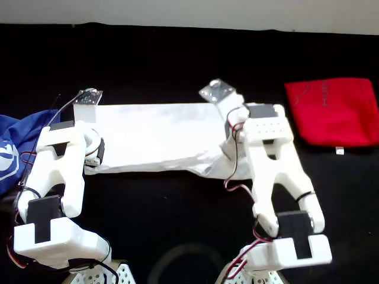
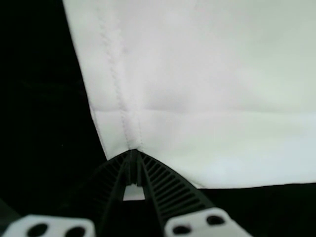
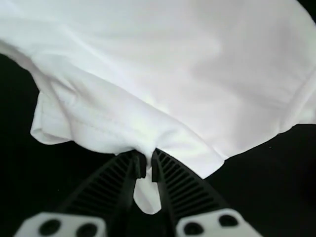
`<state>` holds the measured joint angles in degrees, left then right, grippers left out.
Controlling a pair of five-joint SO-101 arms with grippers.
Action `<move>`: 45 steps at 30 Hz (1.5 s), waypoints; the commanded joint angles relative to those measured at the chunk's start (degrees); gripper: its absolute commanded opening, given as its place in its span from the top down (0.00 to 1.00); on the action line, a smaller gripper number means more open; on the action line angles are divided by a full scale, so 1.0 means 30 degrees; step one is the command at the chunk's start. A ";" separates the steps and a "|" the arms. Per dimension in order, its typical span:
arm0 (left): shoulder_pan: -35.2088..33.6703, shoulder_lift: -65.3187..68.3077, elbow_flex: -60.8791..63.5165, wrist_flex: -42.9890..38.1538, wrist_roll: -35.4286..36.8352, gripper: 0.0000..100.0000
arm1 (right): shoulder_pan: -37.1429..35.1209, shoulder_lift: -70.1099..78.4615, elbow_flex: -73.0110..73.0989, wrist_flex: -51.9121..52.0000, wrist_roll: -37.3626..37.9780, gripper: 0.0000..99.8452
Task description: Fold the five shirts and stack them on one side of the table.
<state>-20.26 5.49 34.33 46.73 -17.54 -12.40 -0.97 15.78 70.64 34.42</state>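
1. High view, progress. The white shirt [image 1: 154, 139] lies across the middle of the black bench [image 1: 177, 59] as a long flat band, with one of my arms at each end. I judge it part-folded, not finished.
2. High view, other shirts. A red shirt [image 1: 334, 112] lies folded flat on the bench to my right, well apart from the white one; I take it as done. A blue shirt [image 1: 15, 148] lies bunched at my left edge, unfolded. Three shirts are visible here, so most of the folding and all of the stacking remain.
3. Left wrist view. My left fingers [image 2: 128, 163] are together, clamped on the stitched hem corner of the white shirt. The cloth spreads flat and smooth away from the tips.
4. Right wrist view. My right fingers [image 3: 139, 165] are clamped on a bunched fold at the white shirt's edge. A small tab of cloth hangs between them, and the shirt beyond is rumpled, not flat.
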 commanded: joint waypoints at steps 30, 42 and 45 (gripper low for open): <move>-0.0190 0.0015 0.0015 -0.0586 0.0147 0.99 | 0.1480 1.4579 -2.6945 1.0212 0.0088 0.82; -0.0190 0.0015 0.0015 -0.0586 0.0147 0.99 | 0.0864 1.2088 -2.0234 1.0125 -0.0762 0.84; -0.0190 0.0015 0.0015 -0.0586 0.0147 0.99 | 0.0923 1.1531 -1.8095 0.9538 -0.0733 0.78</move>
<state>-20.26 5.49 34.33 46.73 -17.54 -9.23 38.77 -42.86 100.44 32.75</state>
